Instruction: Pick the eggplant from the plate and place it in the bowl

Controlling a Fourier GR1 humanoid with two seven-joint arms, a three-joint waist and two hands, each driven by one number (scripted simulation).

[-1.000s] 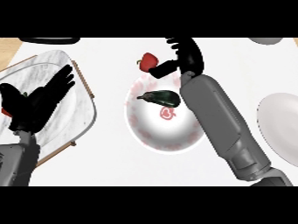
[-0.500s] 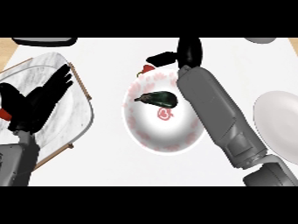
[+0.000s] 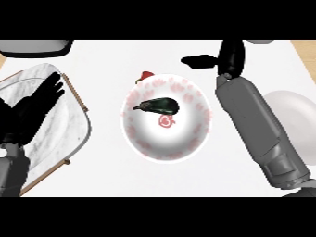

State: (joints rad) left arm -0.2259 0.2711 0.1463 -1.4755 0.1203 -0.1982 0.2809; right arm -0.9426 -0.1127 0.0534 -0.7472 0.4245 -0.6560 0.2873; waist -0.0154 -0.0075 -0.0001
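Nearest, at the lower left, left hand (image 3: pixel 25 111) open, fingers spread over a marbled tray (image 3: pixel 75 115), holding nothing. Mid-counter: dark glossy eggplant (image 3: pixel 157 106) lying in the round white red-patterned bowl (image 3: pixel 187 139). Farther right, right hand (image 3: pixel 223 58) beyond the bowl's back right, grasping nothing; fingers indistinct.

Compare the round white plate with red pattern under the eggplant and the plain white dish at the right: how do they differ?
The round white plate with red pattern carries red marks; the plain white dish has none. The patterned plate holds the dark eggplant; the plain dish shows nothing inside. The patterned plate shows whole; the grey right forearm partly covers the plain dish. Both are white and rounded.
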